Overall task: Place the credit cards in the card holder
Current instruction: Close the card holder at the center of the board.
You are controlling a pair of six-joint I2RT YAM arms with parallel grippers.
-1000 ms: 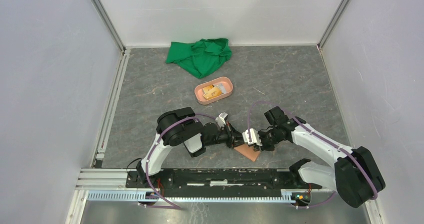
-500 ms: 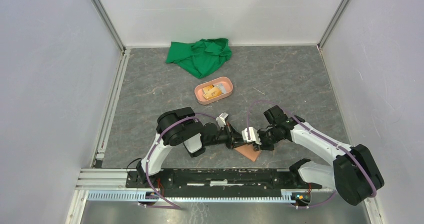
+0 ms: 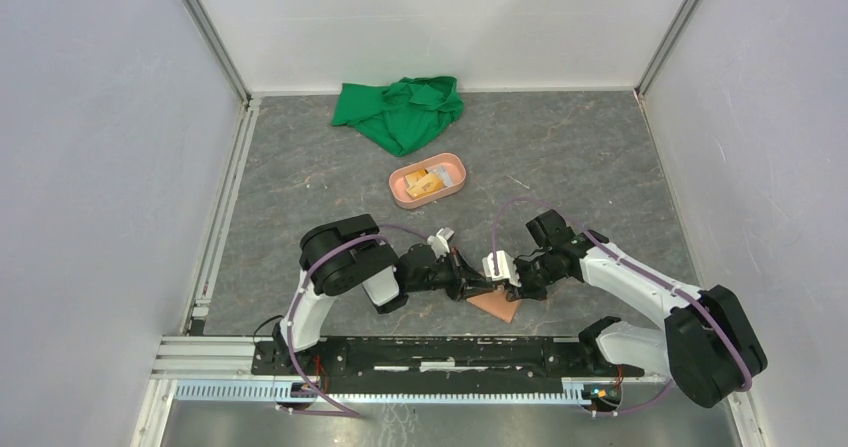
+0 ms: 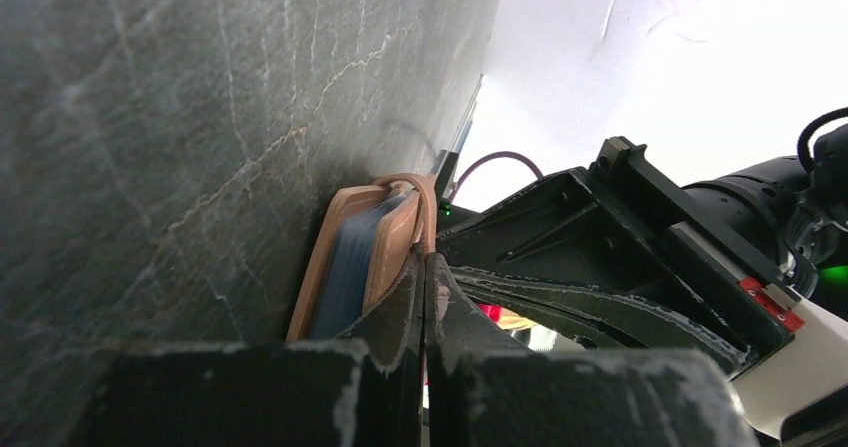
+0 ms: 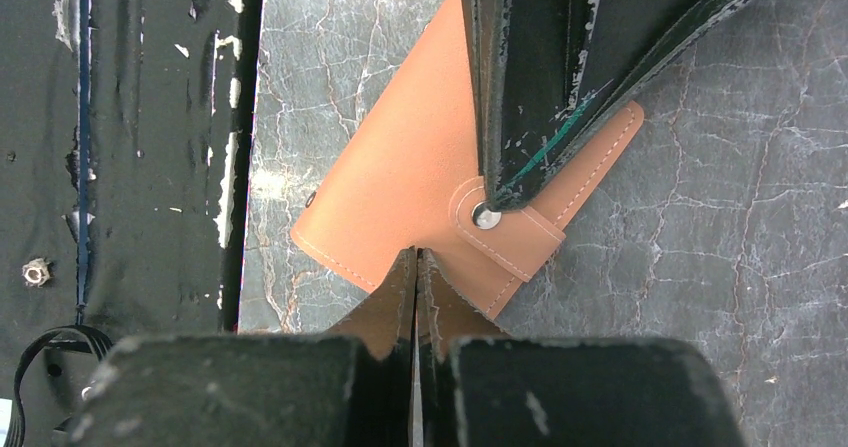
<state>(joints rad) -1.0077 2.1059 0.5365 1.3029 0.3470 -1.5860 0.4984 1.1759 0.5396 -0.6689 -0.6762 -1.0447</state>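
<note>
Card holder (image 5: 400, 187) folded, cards (image 4: 345, 277) seemingly inside, mostly hidden

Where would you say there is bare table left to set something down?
The widest bare patch runs from the pink tray to the right wall. Another lies between the green cloth and the left arm. The front centre is crowded: left hand and right hand meet on the card holder.
</note>
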